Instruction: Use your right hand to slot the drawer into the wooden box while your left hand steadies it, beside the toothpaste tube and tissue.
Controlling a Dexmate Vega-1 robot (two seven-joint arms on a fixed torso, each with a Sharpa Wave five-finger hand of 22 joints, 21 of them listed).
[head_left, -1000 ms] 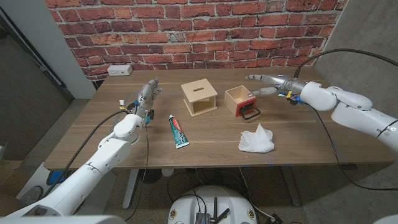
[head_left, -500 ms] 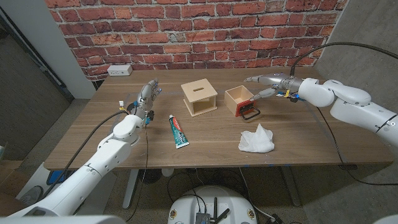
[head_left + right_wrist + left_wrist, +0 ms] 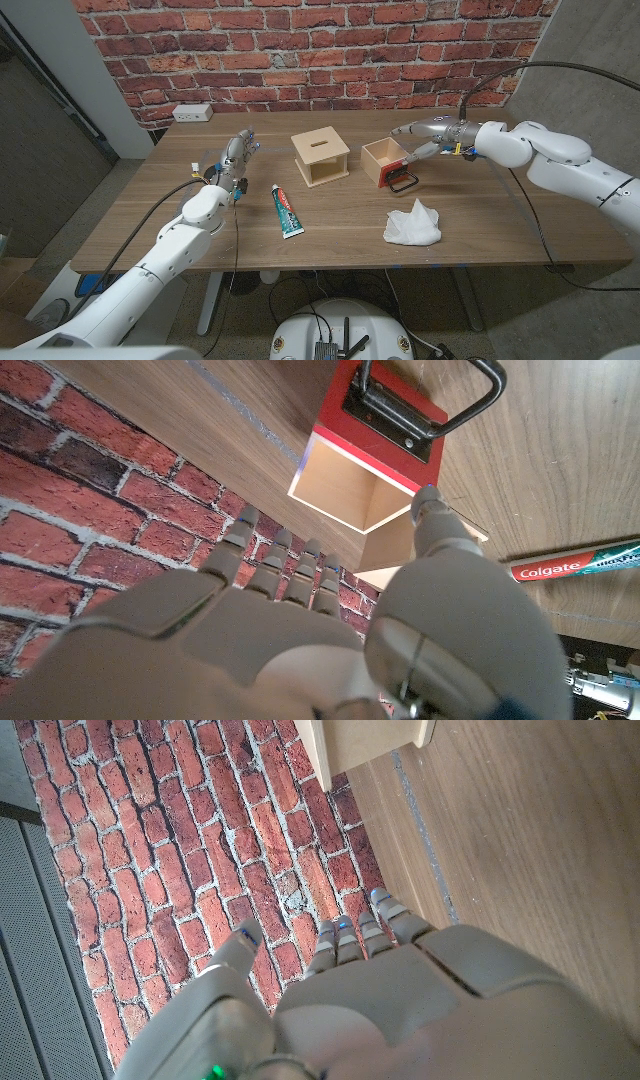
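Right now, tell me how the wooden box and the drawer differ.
The wooden box is plain pale wood with a closed top cut by a narrow slot; the drawer is open on top and empty. The drawer carries a red front with a black handle; the box has neither. The right hand hovers at the drawer; no hand is at the box. Both are light wood, standing apart on the table.

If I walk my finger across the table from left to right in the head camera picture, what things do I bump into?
Left robot hand → toothpaste tube → wooden box → drawer with its red front and black handle. The crumpled tissue lies nearer the front, just right of the drawer.
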